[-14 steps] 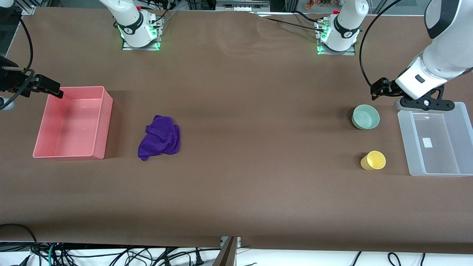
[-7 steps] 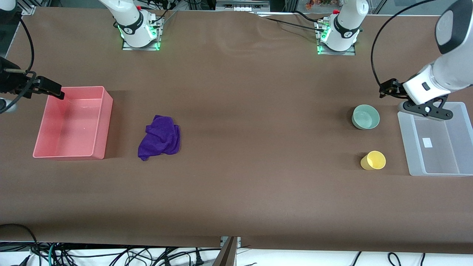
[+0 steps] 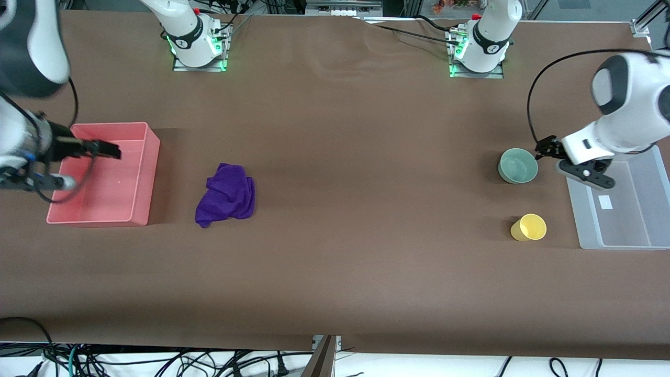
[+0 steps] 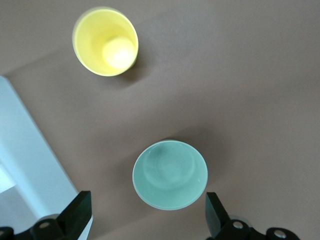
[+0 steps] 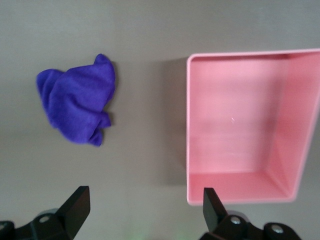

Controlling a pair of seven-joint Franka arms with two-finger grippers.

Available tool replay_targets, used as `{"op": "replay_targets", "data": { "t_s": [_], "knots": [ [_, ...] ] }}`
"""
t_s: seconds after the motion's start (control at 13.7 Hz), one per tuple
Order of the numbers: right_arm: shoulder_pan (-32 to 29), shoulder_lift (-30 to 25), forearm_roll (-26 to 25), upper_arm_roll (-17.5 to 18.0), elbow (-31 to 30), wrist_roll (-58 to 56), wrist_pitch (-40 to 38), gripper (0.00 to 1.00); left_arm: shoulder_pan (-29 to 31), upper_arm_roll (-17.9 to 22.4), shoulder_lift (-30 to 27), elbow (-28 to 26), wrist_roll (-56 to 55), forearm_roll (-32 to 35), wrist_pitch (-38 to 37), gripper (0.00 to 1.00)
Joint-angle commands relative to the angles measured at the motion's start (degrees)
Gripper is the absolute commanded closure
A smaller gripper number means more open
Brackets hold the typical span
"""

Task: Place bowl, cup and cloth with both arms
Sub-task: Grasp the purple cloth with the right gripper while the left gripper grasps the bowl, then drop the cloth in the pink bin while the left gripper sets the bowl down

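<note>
Since the earlier frames both arms had swung inward: the left pincer had come down from over the clear bin's rim to hang just beside the bowl, and the right pincer had moved from the counter's edge to hover over the pink bin. Both pincers were spread wide apart and held nothing; in the left wrist view the two fingers stood either side of the bowl, and in the right wrist view the fingers framed the bare counter between the cloth and the pink bin. The bowl sat upright on the counter at the left arm's end, beside the clear bin, with the cup nearer the front camera than it and apart from it. The cloth lay rumpled beside the pink bin, toward the right arm's end. The bowl looked light, rigid and glossy, so probably slippery; a pinch across one wall at the rim seemed the surest hold. The cup seemed light and easily tipped, best taken at its rim too. The cloth was soft and limp; a high fold near its middle would suit.
</note>
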Motion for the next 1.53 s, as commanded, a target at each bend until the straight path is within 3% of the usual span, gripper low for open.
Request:
{"op": "replay_targets", "data": {
  "t_s": [0.0, 0.22, 0.29, 0.44, 0.51, 0.8, 0.88, 1.02, 1.09, 1.24, 1.46],
  "knots": [
    [0.7, 4.1, 0.5, 1.7, -6.8, 0.2, 13.9, 0.0, 0.9, -0.4, 4.9, -5.0, 3.8, 1.1, 11.1, 0.0],
    [0.7, 9.7, 0.9, 4.4, -10.2, 1.0, 24.7, 0.0, 2.8, -0.4, 13.0, -5.0, 9.4, 1.1, 21.3, 0.0],
    [1.2, 11.2, 0.9, 5.5, -10.3, 3.4, 26.6, 0.0, 3.5, -0.4, 14.7, -5.0, 11.0, 1.1, 23.6, 0.13],
    [3.7, 14.8, 0.7, 6.4, -10.5, 8.2, 31.3, 0.0, 4.8, -0.5, 16.1, -4.9, 14.3, 1.1, 24.5, 0.86],
    [4.9, 16.5, 0.6, 6.3, -10.5, 8.8, 33.5, 0.0, 4.8, -0.5, 16.1, -4.9, 15.2, 1.0, 24.5, 1.0],
    [6.4, 19.8, 0.2, 6.3, -13.5, 8.8, 40.7, 0.0, 4.8, -0.5, 16.1, -4.5, 16.0, 1.0, 24.4, 1.0],
    [6.4, 20.2, 0.2, 6.4, -15.0, 8.7, 43.9, 0.11, 4.8, -0.6, 15.7, -4.4, 16.1, 1.0, 24.1, 1.0],
    [6.4, 20.5, 0.2, 6.3, -16.2, 8.7, 46.0, 0.84, 4.7, -0.8, 12.8, -4.2, 15.9, 1.0, 22.4, 1.0],
    [6.4, 20.6, 0.2, 6.3, -16.2, 8.7, 45.9, 1.0, 4.7, -0.9, 10.7, -3.4, 15.9, 1.0, 19.4, 1.0],
    [6.4, 20.3, 0.2, 6.3, -15.7, 8.1, 45.7, 1.0, 4.7, -0.9, 8.2, 2.2, 15.9, 1.0, 8.1, 1.0],
    [6.2, 18.4, 0.1, 6.3, -13.1, 7.6, 39.8, 1.0, 6.0, -0.3, 9.6, 18.7, 22.1, 1.0, -12.4, 1.0]
  ]
}}
